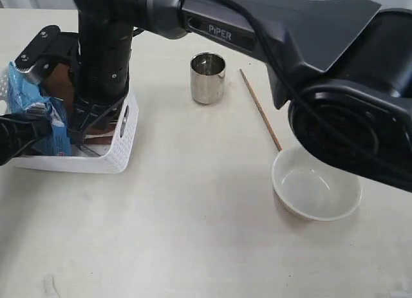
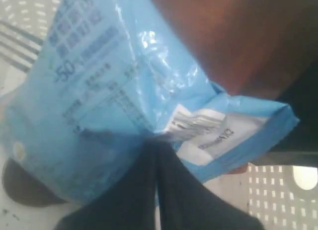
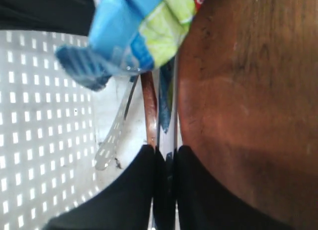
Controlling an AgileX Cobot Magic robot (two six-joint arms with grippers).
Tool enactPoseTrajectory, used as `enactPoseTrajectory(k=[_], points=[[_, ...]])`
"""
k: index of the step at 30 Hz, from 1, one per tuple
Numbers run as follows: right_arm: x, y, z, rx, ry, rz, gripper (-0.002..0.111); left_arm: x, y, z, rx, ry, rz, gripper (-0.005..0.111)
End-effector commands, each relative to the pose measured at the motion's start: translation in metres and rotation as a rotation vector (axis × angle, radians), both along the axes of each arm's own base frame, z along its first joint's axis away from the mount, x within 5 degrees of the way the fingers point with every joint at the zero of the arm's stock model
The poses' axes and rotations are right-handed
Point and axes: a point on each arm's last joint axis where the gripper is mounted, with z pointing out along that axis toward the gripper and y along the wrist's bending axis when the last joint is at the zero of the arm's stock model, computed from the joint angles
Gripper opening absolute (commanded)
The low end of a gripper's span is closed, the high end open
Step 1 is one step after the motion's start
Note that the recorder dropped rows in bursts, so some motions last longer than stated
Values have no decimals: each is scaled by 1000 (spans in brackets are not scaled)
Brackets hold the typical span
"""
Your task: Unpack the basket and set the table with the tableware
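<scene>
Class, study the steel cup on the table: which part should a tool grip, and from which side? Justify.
The steel cup stands upright with its mouth open; probably pinch its rim from above, one finger inside, one outside.

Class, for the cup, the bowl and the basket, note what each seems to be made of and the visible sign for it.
The cup: polished steel by its look, with mirror-like reflections on its wall. The bowl: glossy off-white, ceramic or hard plastic; the sheen alone leaves that open. The basket: matte white moulded plastic, judging by its regular lattice holes.
</scene>
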Motion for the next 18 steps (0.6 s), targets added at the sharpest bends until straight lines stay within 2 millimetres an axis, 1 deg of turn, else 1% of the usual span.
enactPoseTrajectory(k=[1,2,4,6,8,9,11,13,15,16,18], points=[[1,-4,48,169,-31,-38,-1,-2,0,-5,21,36,-9,0],[4,-8,59,199,-50,-51,-1,-3,0,-5,24,36,-14,0],[6,-10,72,279,-36,-79,-1,-3,-1,-5,19,42,-17,0],[12,-10,78,371,4,-125,-1,-3,-1,-5,11,41,-16,0],[19,-7,70,423,59,-167,-1,-4,-3,-5,8,44,-39,0],[22,-8,66,424,72,-177,-1,-4,-3,-5,5,45,-46,0],[21,-8,60,393,94,-168,-1,-4,-4,-4,-1,38,-53,0],[21,-10,63,381,89,-168,-1,-4,-6,-2,-20,17,-67,0],[23,-14,69,370,56,-210,1,-3,-10,2,-62,-24,-95,0],[23,-16,73,368,40,-227,3,-3,-12,5,-83,-56,-118,0],[24,-20,75,338,20,-247,14,-2,-16,10,-115,-102,-149,0]])
